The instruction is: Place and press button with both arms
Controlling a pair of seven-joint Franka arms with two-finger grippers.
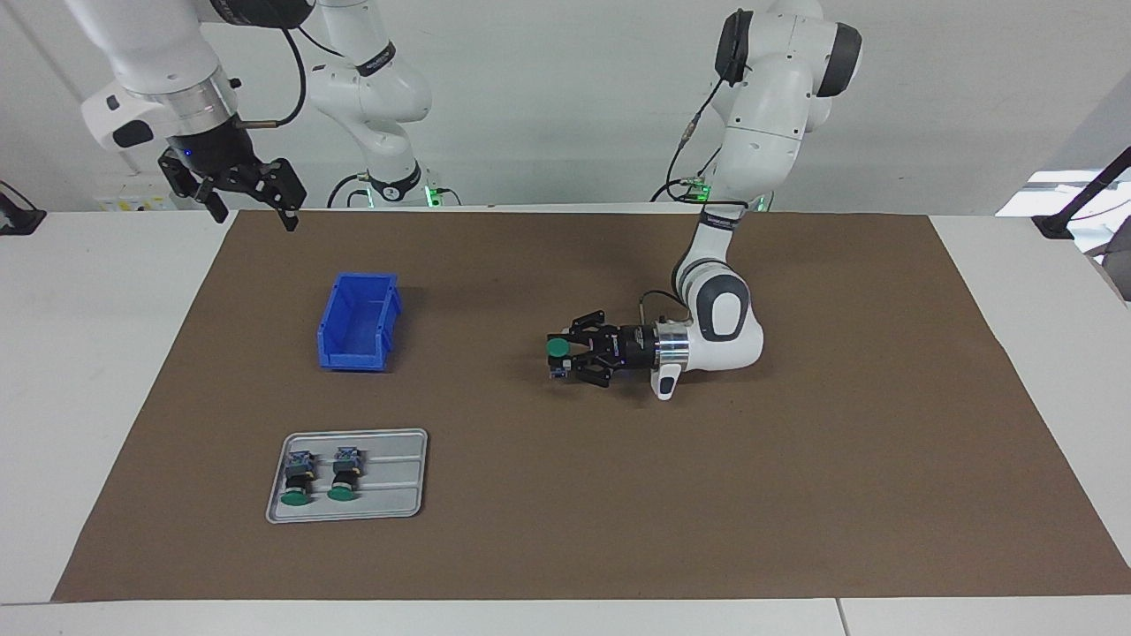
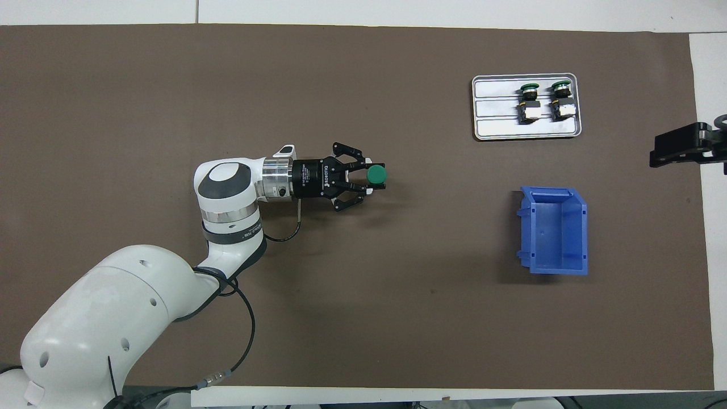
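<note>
We are gripping the button (image 1: 558, 351) at centre frame with the left gripper (image 1: 570, 353), fingers clamped on its body well above the tabletop (image 1: 795, 495), green cap facing up. It looks light, rigid, slick plastic, so we are holding the blocky body, while the right gripper (image 1: 252, 201) is waiting upper left with fingers apart.

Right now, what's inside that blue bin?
Nothing shows inside the blue bin: its floor looks bare from overhead. No part of the inside is covered.
</note>
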